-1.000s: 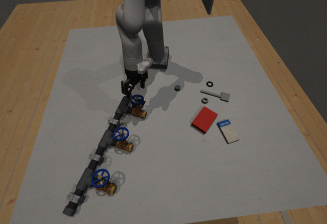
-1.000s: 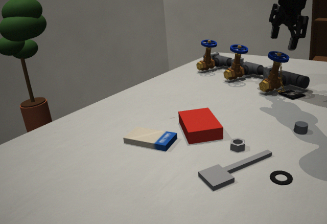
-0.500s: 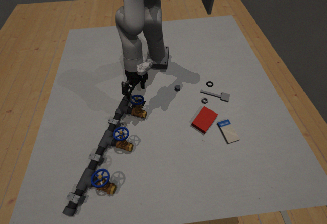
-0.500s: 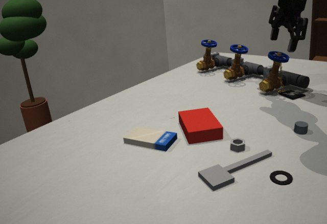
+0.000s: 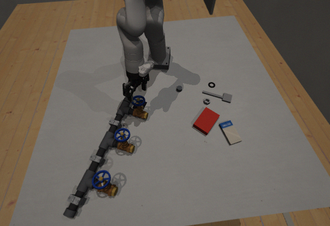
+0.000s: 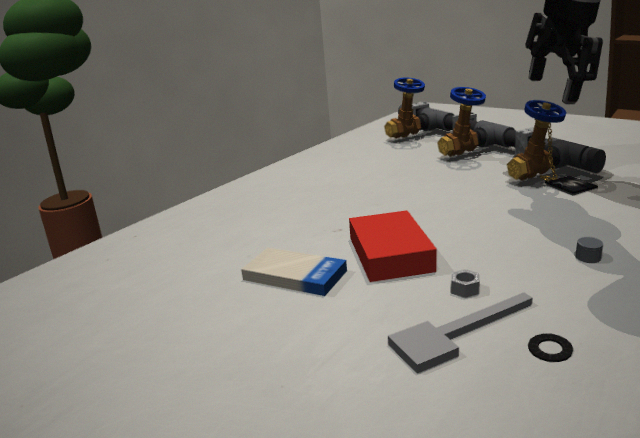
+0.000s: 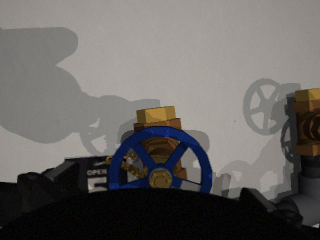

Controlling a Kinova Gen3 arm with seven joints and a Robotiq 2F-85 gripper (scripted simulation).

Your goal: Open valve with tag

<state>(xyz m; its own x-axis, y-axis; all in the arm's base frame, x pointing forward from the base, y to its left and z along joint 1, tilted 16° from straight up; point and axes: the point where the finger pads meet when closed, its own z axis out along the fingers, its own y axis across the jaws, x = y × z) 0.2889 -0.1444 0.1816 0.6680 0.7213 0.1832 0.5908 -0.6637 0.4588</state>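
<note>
Three brass valves with blue handwheels stand on a dark grey pipe. The valve nearest the arm's base has a gold chain and a black tag lying on the mat beside it; it also shows in the exterior view and in the wrist view. In the wrist view the tag reads "OPEN", with the number mostly hidden. The middle valve and the far valve have no tag. My gripper is open and empty, a short way above the tagged handwheel, and also shows in the top view.
To the right on the mat lie a red block, a wooden block with a blue end, a grey T-shaped tool, a hex nut, a black washer and a small grey cylinder. A potted plant stands off the table.
</note>
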